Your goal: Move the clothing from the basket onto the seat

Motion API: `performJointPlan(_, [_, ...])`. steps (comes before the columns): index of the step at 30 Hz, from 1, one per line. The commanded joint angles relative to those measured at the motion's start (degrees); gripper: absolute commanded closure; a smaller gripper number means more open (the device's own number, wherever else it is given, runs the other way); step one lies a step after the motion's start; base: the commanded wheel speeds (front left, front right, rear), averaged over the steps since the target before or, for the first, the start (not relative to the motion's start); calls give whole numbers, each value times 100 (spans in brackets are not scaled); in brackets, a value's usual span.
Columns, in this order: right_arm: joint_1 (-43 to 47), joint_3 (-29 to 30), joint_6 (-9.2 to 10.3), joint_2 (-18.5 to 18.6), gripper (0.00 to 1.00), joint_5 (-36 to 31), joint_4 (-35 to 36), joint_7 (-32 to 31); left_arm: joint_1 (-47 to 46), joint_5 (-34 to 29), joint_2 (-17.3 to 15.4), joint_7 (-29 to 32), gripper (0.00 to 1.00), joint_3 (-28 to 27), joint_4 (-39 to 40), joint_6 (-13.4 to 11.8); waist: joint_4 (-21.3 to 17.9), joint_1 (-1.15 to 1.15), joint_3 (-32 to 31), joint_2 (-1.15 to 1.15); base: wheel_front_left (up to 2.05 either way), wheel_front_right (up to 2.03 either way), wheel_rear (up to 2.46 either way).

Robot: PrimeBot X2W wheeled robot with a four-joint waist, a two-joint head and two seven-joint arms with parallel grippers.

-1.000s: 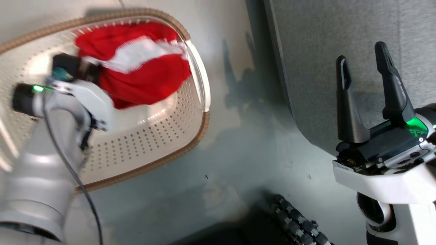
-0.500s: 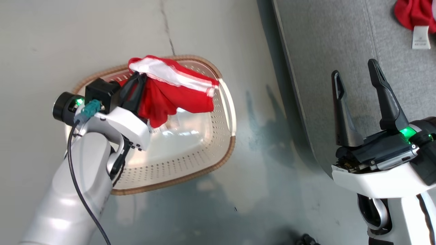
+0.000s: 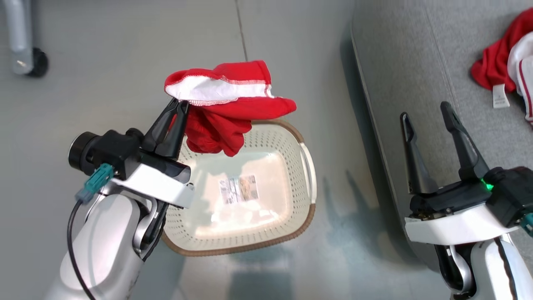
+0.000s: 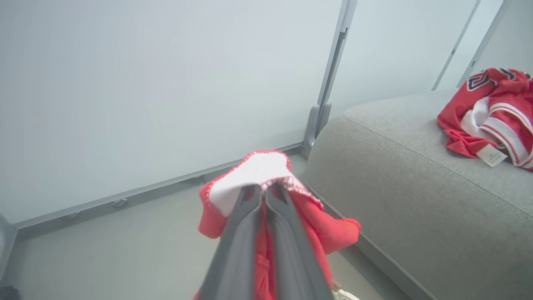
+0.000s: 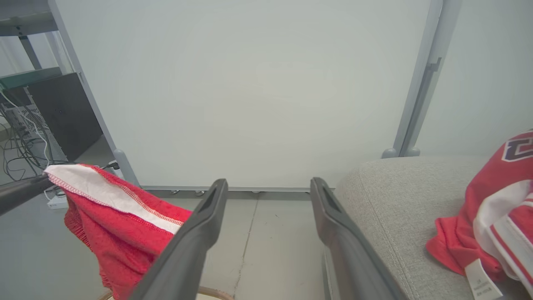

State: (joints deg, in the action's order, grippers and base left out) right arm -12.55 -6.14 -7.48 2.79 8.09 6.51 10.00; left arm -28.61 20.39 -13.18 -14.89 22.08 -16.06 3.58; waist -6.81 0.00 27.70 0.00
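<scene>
Above grey floor [image 3: 125, 62], left gripper [image 3: 180, 105] has raised clothing [image 3: 233, 104] out of basket [image 3: 287, 154].

Glossy plastic basket [image 3: 291, 143]; seat [image 3: 408, 75] likely cloth

The left gripper [image 4: 263, 190] has its two long dark fingers [image 4: 237, 250] pinched together on the red fabric piece with a white stitched band [image 4: 329, 233], bunched round the tips. Right of the fingers sits the large grey upholstered seat [image 4: 395, 200], a crumpled red lettered jersey [image 4: 491, 104] on it. Beyond the tips stands a pale partition panel [image 4: 166, 91].
</scene>
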Motion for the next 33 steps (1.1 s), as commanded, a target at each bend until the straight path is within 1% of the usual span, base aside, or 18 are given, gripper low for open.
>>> performJointPlan(1, [101, 7, -3, 26, 0, 8, -65, -47, 166, 26, -1, -21, 100, -80, 235, -70, 243, 0, -466, 0, 0, 0, 0])
performJointPlan(6, [272, 48, -3, 26, 0, 30, -148, -129, 488, 96, -13, -21, 100, -233, 758, -160, 378, 0, -932, 0, 0, 0, 0])
performJointPlan(7, [272, 48, -3, 26, 0, 30, -148, -129, 488, 96, -13, -21, 100, -233, 758, -160, 378, 0, -932, 0, 0, 0, 0])
performJointPlan(14, [575, 64, -3, 26, 0, 83, -247, -284, 943, 164, -57, -18, 100, -317, 1345, -260, 502, 0, -1537, 0, 0, 0, 0])
performJointPlan(25, [1112, 75, -3, 25, 0, 213, -317, -395, 1627, 172, -145, 177, 100, -108, 2076, -375, 543, 0, -2240, 0, 0, 0, 0])
performJointPlan(33, [1431, 20, -3, 26, 0, 312, -318, -489, 2000, 248, -156, 291, 100, -37, 2318, -497, 480, 0, -2602, 0, 0, 0, 0])
